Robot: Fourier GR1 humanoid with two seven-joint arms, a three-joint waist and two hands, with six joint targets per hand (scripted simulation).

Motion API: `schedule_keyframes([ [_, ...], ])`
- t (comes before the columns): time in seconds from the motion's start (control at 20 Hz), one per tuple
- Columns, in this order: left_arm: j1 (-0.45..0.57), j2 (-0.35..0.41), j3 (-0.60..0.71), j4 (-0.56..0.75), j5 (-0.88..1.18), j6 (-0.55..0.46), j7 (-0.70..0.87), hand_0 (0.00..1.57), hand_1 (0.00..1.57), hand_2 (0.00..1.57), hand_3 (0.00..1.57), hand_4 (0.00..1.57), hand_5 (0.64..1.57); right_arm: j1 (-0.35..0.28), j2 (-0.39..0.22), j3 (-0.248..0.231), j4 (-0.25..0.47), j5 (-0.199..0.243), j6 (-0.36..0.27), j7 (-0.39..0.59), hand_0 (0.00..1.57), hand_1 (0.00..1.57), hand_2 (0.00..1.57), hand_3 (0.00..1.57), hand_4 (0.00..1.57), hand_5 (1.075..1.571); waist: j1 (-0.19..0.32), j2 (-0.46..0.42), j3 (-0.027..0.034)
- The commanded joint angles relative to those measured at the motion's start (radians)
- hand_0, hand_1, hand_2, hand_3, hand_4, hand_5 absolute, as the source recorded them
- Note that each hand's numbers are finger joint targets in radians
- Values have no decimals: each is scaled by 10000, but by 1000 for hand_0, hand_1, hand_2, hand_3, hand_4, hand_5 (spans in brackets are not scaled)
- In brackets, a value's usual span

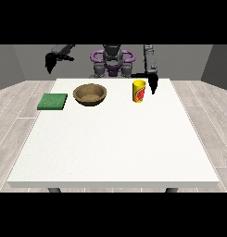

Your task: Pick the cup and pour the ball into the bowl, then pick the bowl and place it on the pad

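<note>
White table (115, 148) on pale plank floor (15, 111), grey walls (22, 60); both hands' finger state unclear.

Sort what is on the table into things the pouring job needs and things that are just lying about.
Needed: yellow cup, wooden bowl, green pad, hand at the view's right beside the cup. The ball does not show.

Lying about: nothing else on the white table.
</note>
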Motion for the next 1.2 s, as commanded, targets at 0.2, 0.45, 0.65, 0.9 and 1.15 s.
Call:
schedule_keyframes([
  [0.2, -1260, 571, 338, 2797, -65, -185, -1513, 0, 0, 0, 0, 0, 1517, -348, 59, -96, 947, 132, 82, -601, 0, 0, 0, 0, 0, 1571, 103, 246, 1],
  [0.45, -2049, 687, 831, 4277, 74, 57, -2995, 0, 0, 0, 0, 0, 1521, -626, -137, -38, 575, 134, 393, -1012, 0, 0, 0, 0, 0, 1571, -364, 1160, -4],
  [0.65, -2465, 699, 684, 5036, -132, 448, -2887, 0, 0, 0, 0, 0, 1526, -391, 246, 200, 894, 569, -15, -1135, 0, 0, 0, 0, 0, 1571, -281, 757, -1],
  [0.9, -1735, 133, 164, 4816, -1398, 3003, -4289, 1245, 1245, 1571, 1571, 1329, 1287, -751, -215, -175, 783, 33, 489, -1141, 0, 0, 0, 0, 0, 1570, -820, 1267, 3],
  [1.15, -1584, -357, -44, 4711, -1848, 4202, -3937, 1323, 1323, 1571, 1571, 1477, 1250, -1098, -1279, -855, 1212, -550, 1154, -637, 0, 0, 0, 0, 0, 1570, -905, 1063, 4],
])
